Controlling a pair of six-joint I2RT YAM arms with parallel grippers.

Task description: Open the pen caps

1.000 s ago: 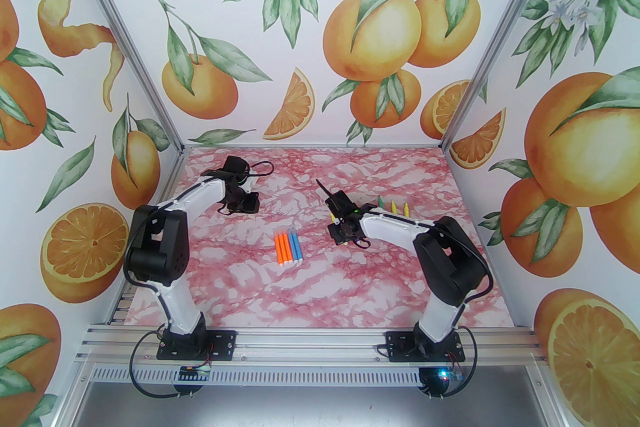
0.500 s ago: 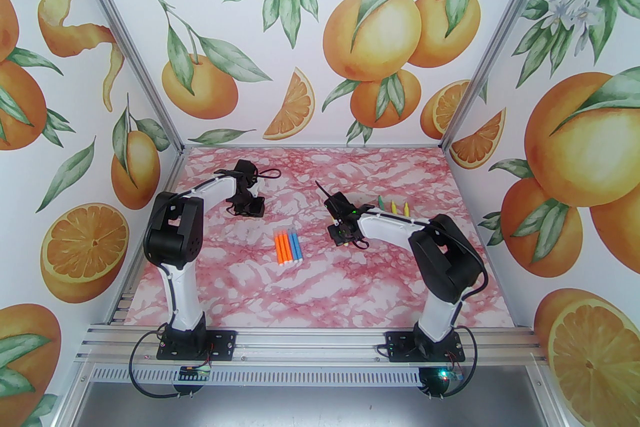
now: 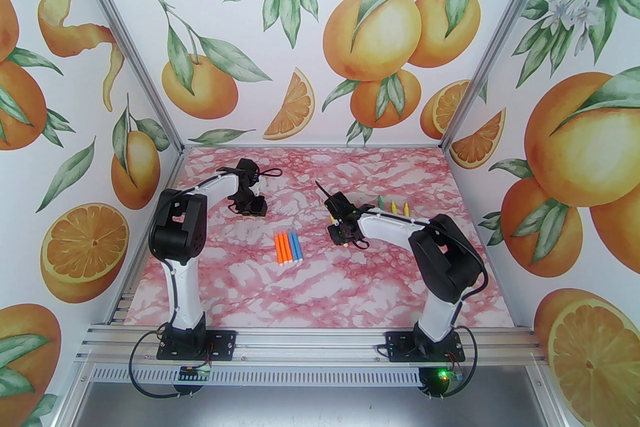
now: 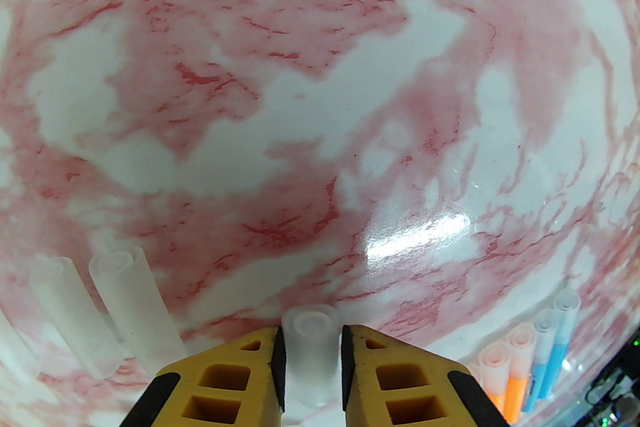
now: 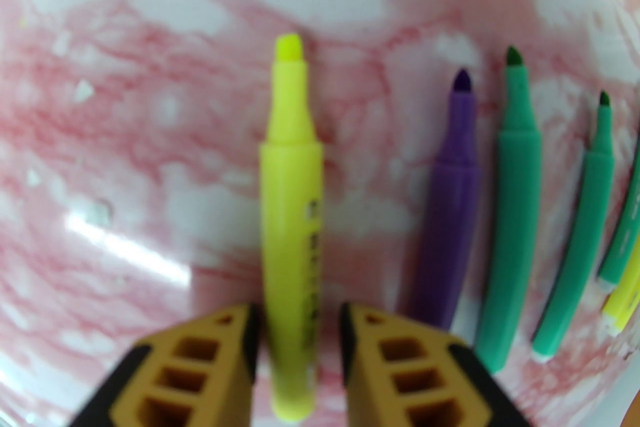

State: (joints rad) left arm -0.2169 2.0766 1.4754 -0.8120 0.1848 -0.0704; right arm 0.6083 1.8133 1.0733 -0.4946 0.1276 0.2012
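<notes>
A frosted translucent pen cap (image 4: 310, 350) lies between the yellow fingers of my left gripper (image 4: 311, 355), which is open a crack with a thin gap on each side. Three more loose caps (image 4: 127, 310) lie to its left. Orange and blue markers (image 3: 288, 246) rest capped in a row at the table's middle, their caps (image 4: 520, 345) pointing away. My right gripper (image 5: 300, 320) is open around an uncapped yellow marker (image 5: 290, 215); the marker touches the left pad and stands clear of the right one. In the top view my left gripper (image 3: 248, 209) hangs low at the far left.
Uncapped purple (image 5: 452, 194) and green (image 5: 517, 194) markers lie parallel to the right of the yellow one. More uncapped markers (image 3: 394, 204) show behind the right forearm. The pink marble table (image 3: 320, 295) is bounded by walls on three sides.
The left arm has swung right and a little nearer, carrying its gripper toward the table's middle. The right arm has hardly moved.
</notes>
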